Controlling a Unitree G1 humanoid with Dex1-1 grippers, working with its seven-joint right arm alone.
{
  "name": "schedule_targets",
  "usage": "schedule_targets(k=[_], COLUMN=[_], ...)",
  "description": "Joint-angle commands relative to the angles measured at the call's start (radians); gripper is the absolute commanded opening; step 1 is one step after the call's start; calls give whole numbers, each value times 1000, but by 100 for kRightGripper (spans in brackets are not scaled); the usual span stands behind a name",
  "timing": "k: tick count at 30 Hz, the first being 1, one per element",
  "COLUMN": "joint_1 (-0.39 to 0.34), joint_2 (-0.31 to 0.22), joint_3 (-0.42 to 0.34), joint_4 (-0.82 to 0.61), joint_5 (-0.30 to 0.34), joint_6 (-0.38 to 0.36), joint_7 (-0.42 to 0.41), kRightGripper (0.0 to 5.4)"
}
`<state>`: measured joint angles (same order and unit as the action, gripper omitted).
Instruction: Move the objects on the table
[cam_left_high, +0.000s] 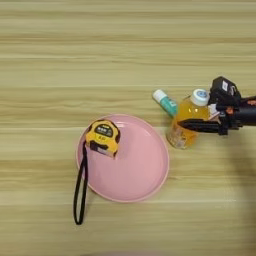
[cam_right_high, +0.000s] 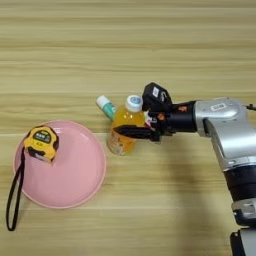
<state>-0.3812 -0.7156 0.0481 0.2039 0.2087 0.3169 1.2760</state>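
A small orange-juice bottle (cam_right_high: 120, 142) with a white cap stands on the table (cam_left_high: 125, 50), just right of the round pink plate (cam_left_high: 140, 170). My right gripper (cam_right_high: 127, 120) comes in from the right and is closing on the bottle. One black finger (cam_right_high: 132, 132) lies across the bottle's front; the other is hidden behind it. A white-and-teal tube (cam_left_high: 165, 101) lies behind the bottle, partly covered by it. The yellow-black tape measure (cam_left_high: 102, 137) rests on the plate's left part, and its black strap (cam_left_high: 80, 190) hangs over the rim onto the table.
My silver forearm (cam_right_high: 225, 120) reaches in from the right edge and bends down toward the bottom right corner. Bare wooden planks stretch across the far half of the table and along its front edge.
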Motion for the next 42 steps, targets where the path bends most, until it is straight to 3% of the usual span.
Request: schedule_targets(k=[1, 12, 25, 31, 34, 42], joint_1=[-56, -89, -212, -304, -359, -453], joint_2=[-32, -20, 3, 69, 124, 250], joint_3=[-22, -63, -112, -101, -80, -63], joint_4=[-20, -40, -56, -39, 12, 104], joint_5=[-6, 39, 82, 74, 30, -1], joint_6=[-30, -9, 34, 43, 30, 20], joint_7=[-31, -38, -65, -128, -205, -325], kRightGripper=[362, 361, 361, 361, 361, 361])
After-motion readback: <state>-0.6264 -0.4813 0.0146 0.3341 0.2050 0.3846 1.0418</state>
